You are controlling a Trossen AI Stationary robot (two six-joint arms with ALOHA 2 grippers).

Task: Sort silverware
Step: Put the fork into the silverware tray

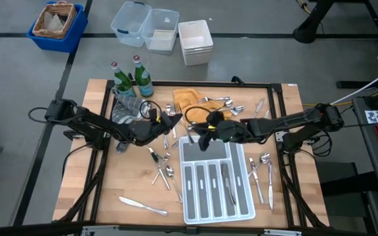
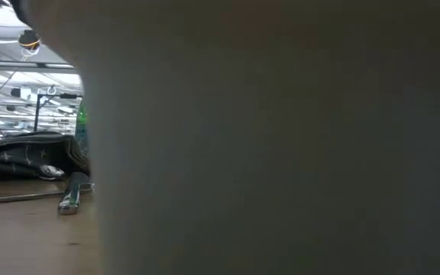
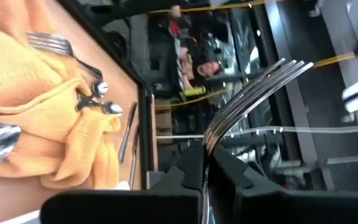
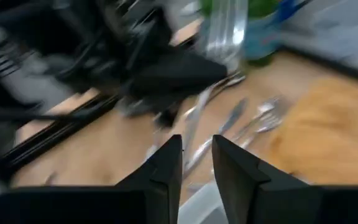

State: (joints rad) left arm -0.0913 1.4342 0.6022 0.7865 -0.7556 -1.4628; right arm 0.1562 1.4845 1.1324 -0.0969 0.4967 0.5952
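Observation:
My left gripper (image 1: 174, 122) hovers over the table's middle, shut on a silver fork (image 3: 253, 87). Its tines stick out past the fingertips. My right gripper (image 1: 199, 136) faces it from the right, above the far end of the white tray (image 1: 205, 210), open with nothing between its fingers (image 4: 166, 168). In the right wrist view the left gripper (image 4: 166, 74) and its fork (image 4: 225, 28) show close ahead. Loose silverware lies left of the tray (image 1: 163, 172), right of it (image 1: 262, 172) and on the orange cloth (image 1: 218, 103). My left gripper pinches the fork's handle (image 3: 205, 146) between its two fingers, just behind the neck. The fork lies across the fingers, and its curved tines (image 3: 284, 67) reach beyond them. It is lifted clear of the table and held about level.
Two green bottles (image 1: 128, 78) and a grey checked cloth are at the far left of the table. A table knife (image 1: 143, 206) lies near the front left. The tray's slots hold a single knife (image 1: 227, 180). Bins (image 1: 195, 40) sit on the floor beyond the far edge. Something pale blocks most of the low view.

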